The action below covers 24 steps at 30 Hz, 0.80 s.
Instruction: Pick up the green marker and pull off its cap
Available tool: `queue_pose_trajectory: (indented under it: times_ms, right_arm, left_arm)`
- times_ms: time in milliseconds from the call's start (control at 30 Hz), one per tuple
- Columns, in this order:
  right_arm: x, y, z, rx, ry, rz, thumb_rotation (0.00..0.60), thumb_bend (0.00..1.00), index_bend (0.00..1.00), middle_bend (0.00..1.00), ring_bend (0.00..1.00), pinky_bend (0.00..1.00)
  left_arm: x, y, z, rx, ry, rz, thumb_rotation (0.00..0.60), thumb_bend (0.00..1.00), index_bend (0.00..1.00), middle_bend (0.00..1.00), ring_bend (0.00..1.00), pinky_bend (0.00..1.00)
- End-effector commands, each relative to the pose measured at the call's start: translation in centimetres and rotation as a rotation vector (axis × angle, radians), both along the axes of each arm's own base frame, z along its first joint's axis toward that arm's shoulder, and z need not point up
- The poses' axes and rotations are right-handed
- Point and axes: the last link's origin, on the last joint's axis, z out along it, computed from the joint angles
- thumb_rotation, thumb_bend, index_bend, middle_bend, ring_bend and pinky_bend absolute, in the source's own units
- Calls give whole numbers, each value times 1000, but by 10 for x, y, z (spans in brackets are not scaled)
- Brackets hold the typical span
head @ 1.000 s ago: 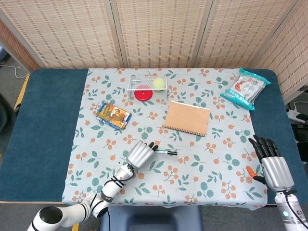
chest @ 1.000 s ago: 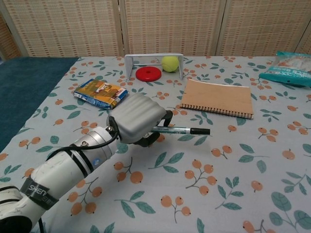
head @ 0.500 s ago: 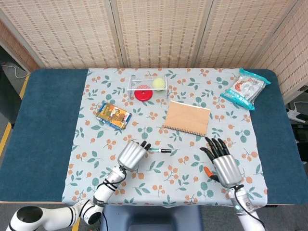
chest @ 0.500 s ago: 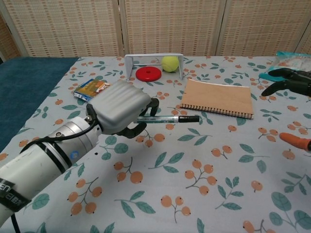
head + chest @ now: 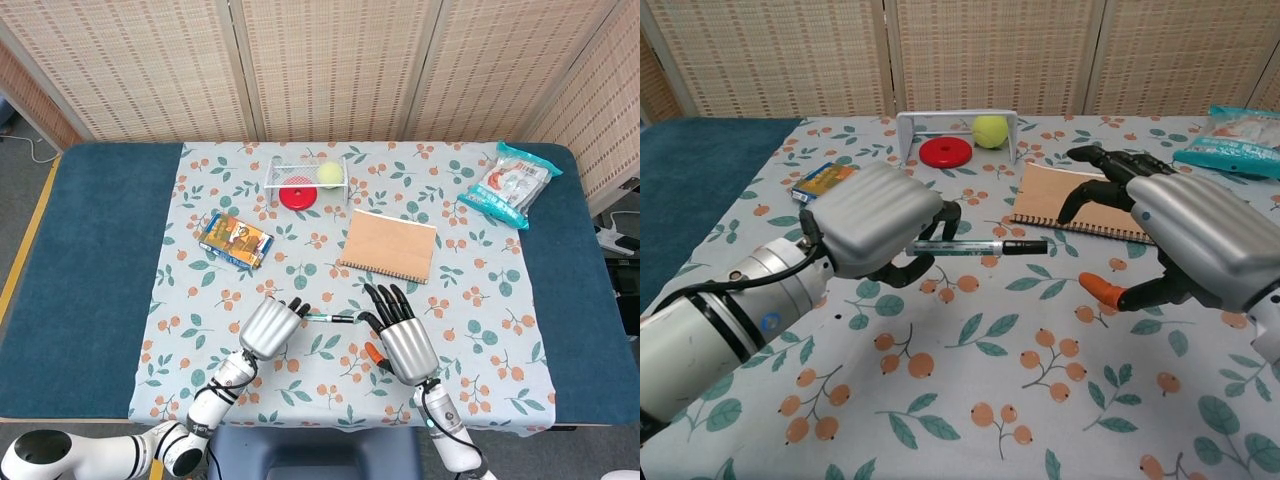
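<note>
Green marker (image 5: 975, 246) is being held above the worktop (image 5: 100, 250) by the left robot hand (image 5: 875, 220), whose fingers (image 5: 943, 214) are curling around the back part of its barrel. It is lying about level, and its dark cap (image 5: 1025, 246) is pointing toward the right robot hand (image 5: 1185, 235) and sticking out free from the grip. The right robot hand is hovering beside it with its fingers (image 5: 1105, 160) spread apart and holding nothing; its orange thumb tip (image 5: 1102, 290) is pointing toward the left robot hand, a little below the cap and not touching it. In the head view the two robot hands are standing close together over the front part of the flowered cloth (image 5: 460, 300), with the marker (image 5: 330, 318) between them. Behind them a brown notebook (image 5: 389, 245) is lying flat, and a small colourful box (image 5: 235, 239) is lying to its left. At the far side a white wire rack (image 5: 307, 171) is standing over a red disc (image 5: 297, 197) and a yellow-green ball (image 5: 329, 175), and a snack bag (image 5: 510, 185) is lying near the far right corner.
</note>
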Motion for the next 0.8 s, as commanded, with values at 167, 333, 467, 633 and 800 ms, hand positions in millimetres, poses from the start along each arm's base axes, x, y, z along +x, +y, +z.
queue_pose_trajectory:
  times_ms: [167, 333, 467, 633, 800]
  right_arm:
    - [5, -7, -22, -23, 12, 7, 600, 244, 396, 13, 0, 0]
    - [3, -8, -29, -24, 14, 2, 600, 244, 423, 14, 0, 0]
    - [5, -8, -30, -27, -11, 10, 600, 244, 429, 31, 0, 0]
    - [8, -7, -30, -26, -34, 20, 600, 244, 429, 31, 0, 0]
    - [9, -6, -31, -20, -43, 16, 600, 244, 449, 37, 0, 0]
  left_arm:
    - [3, -9, 2, -22, -23, -16, 600, 579, 865, 988, 809, 1000]
    - [4, -14, 3, -34, -33, -25, 600, 577, 864, 988, 809, 1000]
    - [5, -16, 3, -38, -32, -31, 600, 576, 864, 989, 810, 1000]
    - [5, -16, 2, -40, -28, -31, 600, 577, 864, 989, 809, 1000]
    - [5, -17, 2, -39, -27, -34, 600, 576, 864, 989, 809, 1000]
